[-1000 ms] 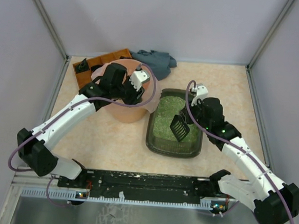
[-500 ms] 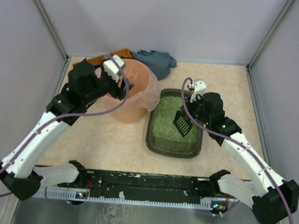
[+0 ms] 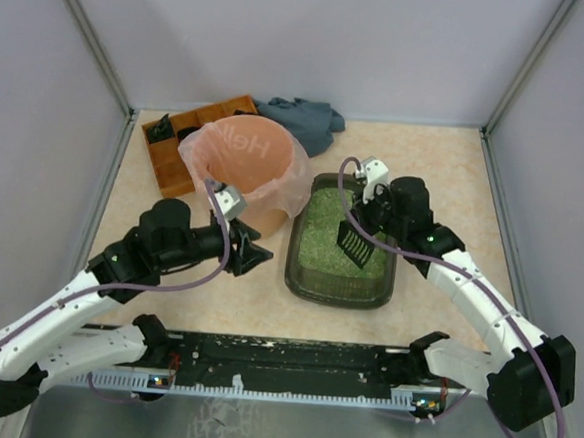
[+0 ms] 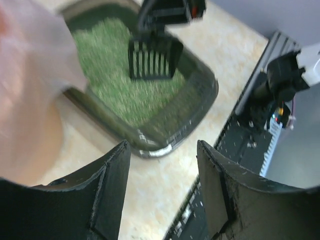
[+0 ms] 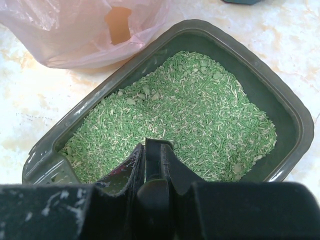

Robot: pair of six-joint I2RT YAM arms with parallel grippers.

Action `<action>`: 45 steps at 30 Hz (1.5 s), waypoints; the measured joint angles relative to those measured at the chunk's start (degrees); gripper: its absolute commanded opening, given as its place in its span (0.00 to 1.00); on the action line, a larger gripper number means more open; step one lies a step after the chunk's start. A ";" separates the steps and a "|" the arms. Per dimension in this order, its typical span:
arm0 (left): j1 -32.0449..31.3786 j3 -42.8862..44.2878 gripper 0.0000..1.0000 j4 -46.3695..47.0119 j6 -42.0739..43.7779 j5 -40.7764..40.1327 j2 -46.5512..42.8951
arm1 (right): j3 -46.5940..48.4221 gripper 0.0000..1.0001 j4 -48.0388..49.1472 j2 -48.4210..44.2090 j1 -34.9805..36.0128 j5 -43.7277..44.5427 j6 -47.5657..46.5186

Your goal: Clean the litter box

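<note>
The litter box [image 3: 313, 271] is a dark grey-green tray of pale green granules, right of the pink-bagged bin [image 3: 246, 166]. My right gripper [image 3: 360, 224] is shut on the handle of a black slotted scoop [image 3: 352, 243], held just above the granules in the box's far half. In the right wrist view the gripper [image 5: 159, 147] clamps the handle over the litter box [image 5: 295, 117]. My left gripper [image 3: 254, 254] is open and empty, well above the table in front of the bin, pointing at the box. The left wrist view shows the gripper [image 4: 162, 150], box [image 4: 202, 107] and scoop [image 4: 152, 57].
An orange compartmented tray [image 3: 182, 136] and a dark blue-grey cloth [image 3: 304, 122] lie at the back. The pink bag [image 5: 90, 30] overhangs the bin close to the box's left rim. A black rail [image 3: 292, 357] runs along the near edge. Walls close three sides.
My left arm swung from over the bin to the space in front of it, gripper open. My right gripper with the scoop stayed almost in place.
</note>
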 measured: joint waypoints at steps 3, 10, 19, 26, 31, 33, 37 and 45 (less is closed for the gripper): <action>-2.08 -5.77 0.61 0.37 -4.09 0.07 -1.42 | 0.00 0.00 0.00 -0.07 0.00 -0.70 -1.38; -5.51 -18.99 0.62 5.64 -11.41 -1.14 -4.02 | 0.98 0.00 -0.02 -0.61 -0.11 -1.70 -6.58; -7.78 -27.87 0.62 19.28 -17.66 -4.59 2.38 | 1.75 0.00 0.98 -0.59 -0.22 2.64 -12.96; -9.03 -27.93 0.62 25.97 -18.82 -7.45 8.48 | -0.92 0.00 5.46 -0.15 0.31 12.48 -9.38; -9.22 -27.93 0.60 27.56 -18.86 -8.35 11.58 | -2.05 0.00 7.85 2.25 6.75 25.64 -5.46; -9.27 -27.93 0.59 27.85 -18.88 -8.44 12.09 | -2.05 0.00 8.00 3.61 8.90 30.32 -4.20; -9.49 -27.93 0.57 28.30 -19.06 -8.79 12.26 | -2.01 0.00 7.93 6.75 13.44 42.84 -1.55; -9.60 -28.13 0.55 28.46 -19.06 -8.83 12.28 | 1.81 0.00 3.67 12.02 20.24 59.36 4.63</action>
